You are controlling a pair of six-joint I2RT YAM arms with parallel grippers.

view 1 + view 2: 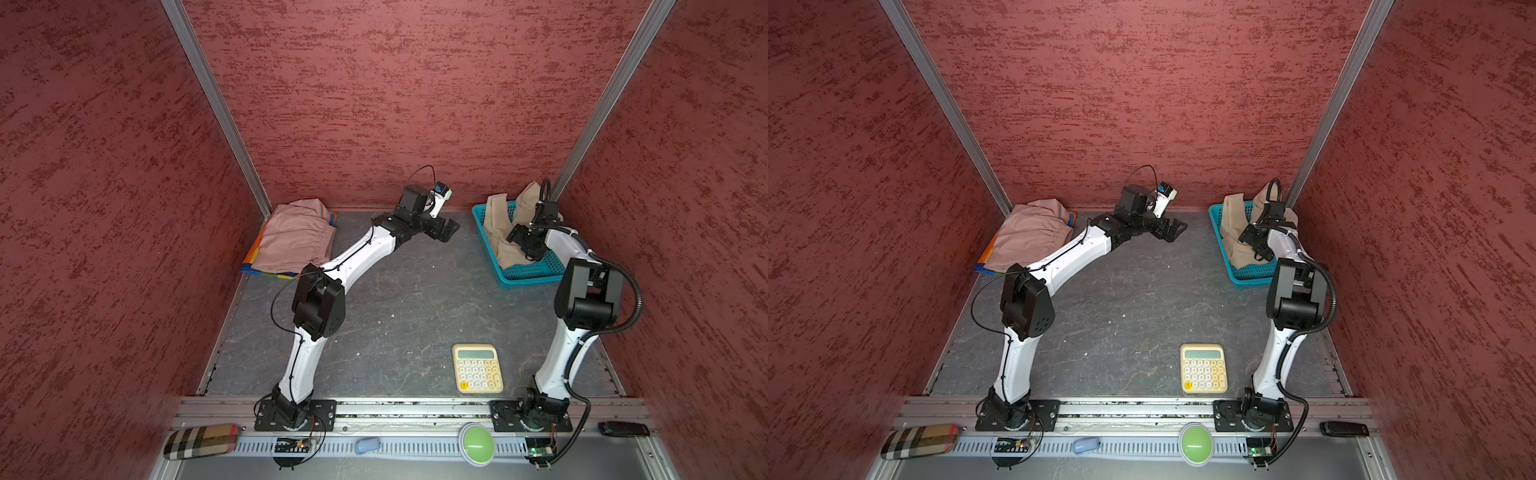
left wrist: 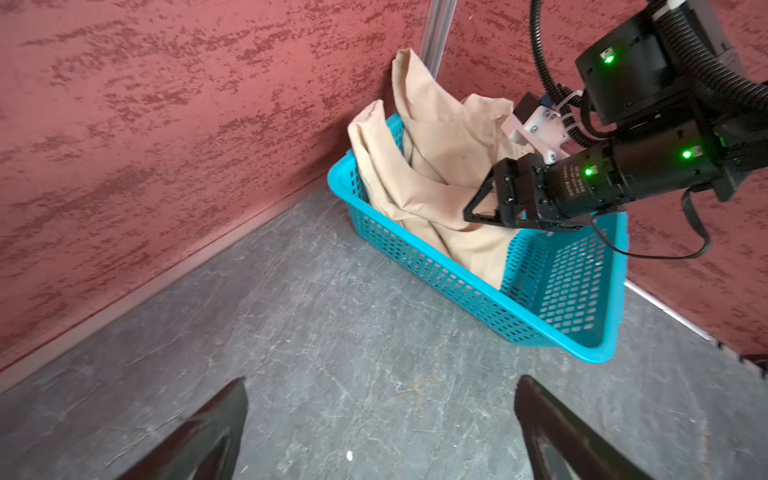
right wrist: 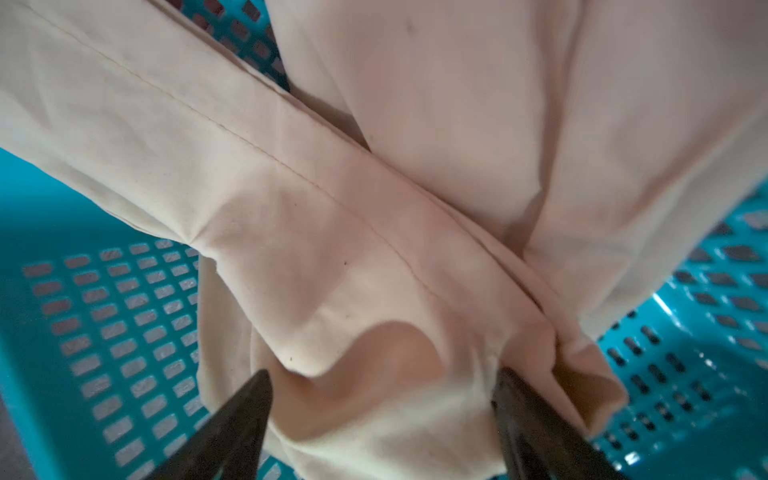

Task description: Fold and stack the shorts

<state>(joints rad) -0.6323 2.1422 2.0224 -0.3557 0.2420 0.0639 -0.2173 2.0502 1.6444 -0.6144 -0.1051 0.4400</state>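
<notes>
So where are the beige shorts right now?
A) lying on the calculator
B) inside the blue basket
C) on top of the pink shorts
B: the beige shorts are bunched up inside the blue basket in the corner, with one end sticking up over its rim.

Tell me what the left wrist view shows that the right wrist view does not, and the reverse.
Only left wrist: the right hand seen from outside, the whole teal basket, plus red wall, grey table and the open left hand. Only right wrist: a stitched seam close up, and a fabric fold between the right hand's fingers. Both: beige shorts and basket.
</notes>
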